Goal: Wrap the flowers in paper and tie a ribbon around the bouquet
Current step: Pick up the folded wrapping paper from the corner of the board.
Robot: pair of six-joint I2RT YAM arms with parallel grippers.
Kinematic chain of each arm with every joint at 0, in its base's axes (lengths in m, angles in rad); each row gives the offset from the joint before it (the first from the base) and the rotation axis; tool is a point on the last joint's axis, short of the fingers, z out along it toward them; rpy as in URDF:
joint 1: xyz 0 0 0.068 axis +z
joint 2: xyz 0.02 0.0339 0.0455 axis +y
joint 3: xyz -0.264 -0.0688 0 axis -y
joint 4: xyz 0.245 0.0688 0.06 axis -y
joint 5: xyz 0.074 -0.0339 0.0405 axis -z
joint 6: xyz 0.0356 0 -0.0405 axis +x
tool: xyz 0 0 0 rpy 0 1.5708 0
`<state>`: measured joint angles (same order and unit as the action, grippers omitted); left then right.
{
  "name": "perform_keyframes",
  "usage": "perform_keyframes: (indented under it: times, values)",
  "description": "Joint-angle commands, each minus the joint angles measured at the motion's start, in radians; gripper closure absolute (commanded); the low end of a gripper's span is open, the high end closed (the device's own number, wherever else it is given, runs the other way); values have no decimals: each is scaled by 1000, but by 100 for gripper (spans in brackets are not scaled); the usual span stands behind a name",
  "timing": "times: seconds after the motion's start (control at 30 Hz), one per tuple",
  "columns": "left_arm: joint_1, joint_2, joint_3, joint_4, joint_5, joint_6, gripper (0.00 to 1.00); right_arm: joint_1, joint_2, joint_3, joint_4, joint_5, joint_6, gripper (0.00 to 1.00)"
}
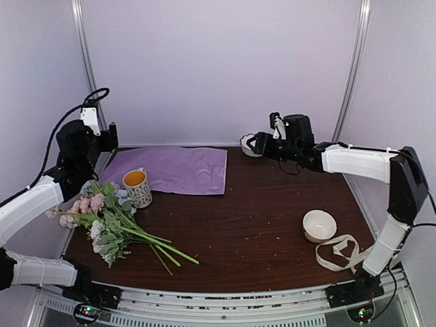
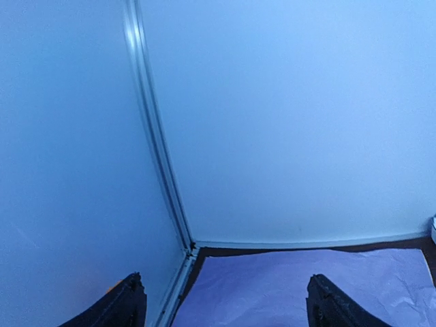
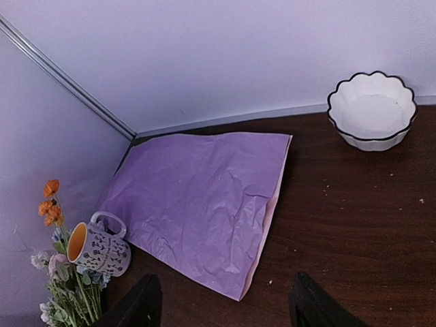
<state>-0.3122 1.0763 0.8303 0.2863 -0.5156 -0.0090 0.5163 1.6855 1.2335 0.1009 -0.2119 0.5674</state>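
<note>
L gripper: jaws wide apart, nothing btwn them, high over the left side of the table, facing the back-left corner. R gripper: jaws also apart, empty, at back right, facing left. Ahead of the L gripper, at back left, the paper lies flat, purple side up. A mug stands by its near-left corner. The flowers lie front left, stems pointing right. The ribbon lies front right, near a white bowl.
</note>
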Motion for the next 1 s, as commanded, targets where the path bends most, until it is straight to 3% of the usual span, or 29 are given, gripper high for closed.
perform_keyframes:
  times: [0.0,0.23,0.53,0.67,0.83,0.97]
  values:
    - [-135,36,74,-178,15,-12,17,65,166,153,-173,-12,134,36]
    - [-289,123,113,-252,106,-54,17,134,457,408,-266,-59,220,39]
    - [-316,219,100,-277,223,-121,16,128,703,733,-402,11,290,40]
    - [-316,235,83,-276,233,-126,16,110,772,826,-459,49,386,36]
    - [-315,231,50,-272,220,-116,15,97,789,824,-363,82,462,37]
    - [-315,235,43,-270,196,-108,14,91,876,950,-322,-9,550,40]
